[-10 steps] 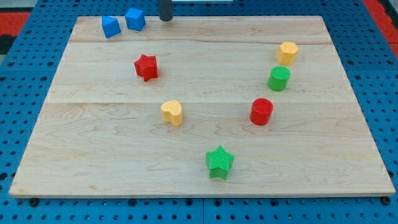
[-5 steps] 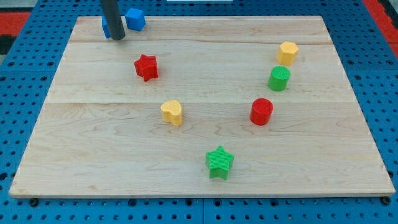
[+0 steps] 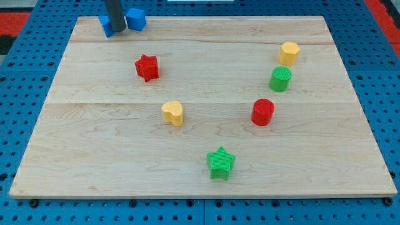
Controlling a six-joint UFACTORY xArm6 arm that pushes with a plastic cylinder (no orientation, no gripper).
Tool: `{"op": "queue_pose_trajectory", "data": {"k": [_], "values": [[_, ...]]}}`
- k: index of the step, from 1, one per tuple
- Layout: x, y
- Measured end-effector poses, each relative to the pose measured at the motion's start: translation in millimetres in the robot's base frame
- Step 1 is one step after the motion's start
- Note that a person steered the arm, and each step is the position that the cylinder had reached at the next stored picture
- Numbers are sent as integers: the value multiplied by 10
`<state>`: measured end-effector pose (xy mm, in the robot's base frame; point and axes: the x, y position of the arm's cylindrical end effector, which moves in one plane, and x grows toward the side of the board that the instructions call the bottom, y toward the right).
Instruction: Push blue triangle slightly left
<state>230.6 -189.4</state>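
Note:
Two blue blocks sit at the board's top left. The left one, the blue triangle [image 3: 105,25], is partly hidden behind my dark rod. My tip [image 3: 117,30] stands against its right side, between it and the blue cube [image 3: 136,19] to the right. The cube is a little apart from the rod.
A red star [image 3: 147,67] lies below the blue blocks. A yellow heart [image 3: 173,113] is near the middle, a green star [image 3: 220,163] near the bottom. At the right stand a yellow hexagon [image 3: 289,52], a green cylinder [image 3: 280,79] and a red cylinder [image 3: 263,112].
My rod came from the top edge, right of the cube, down to the left blue block. That block has shifted slightly left. The cube has barely moved.

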Motion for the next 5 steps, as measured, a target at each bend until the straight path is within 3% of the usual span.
{"op": "queue_pose_trajectory", "data": {"k": [5], "values": [[-395, 33]]}}
